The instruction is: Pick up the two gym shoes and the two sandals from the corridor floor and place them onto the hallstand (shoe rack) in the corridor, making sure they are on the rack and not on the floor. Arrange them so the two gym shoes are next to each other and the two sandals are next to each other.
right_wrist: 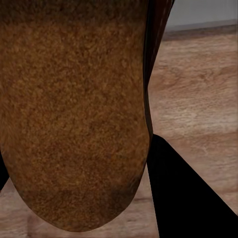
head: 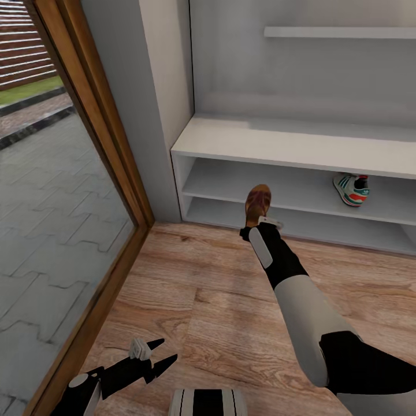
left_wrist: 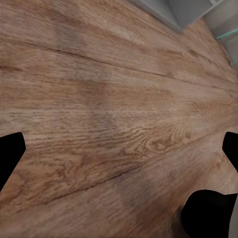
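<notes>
One gym shoe (head: 352,189) is already set on the upper open shelf of the hallstand (head: 277,144), toward its right side. A sandal (head: 257,204) is held by the right end effector (head: 261,222), clamped at its rear end and raised in front of the shelves, above the corridor floor (head: 190,300); placement is judged not yet done. The other gym shoe and other sandal are presumably still to be fetched. The lower shelf is seen bare where visible. The left end effector (head: 156,355) is spread open, holding nothing, low over the floor.
</notes>
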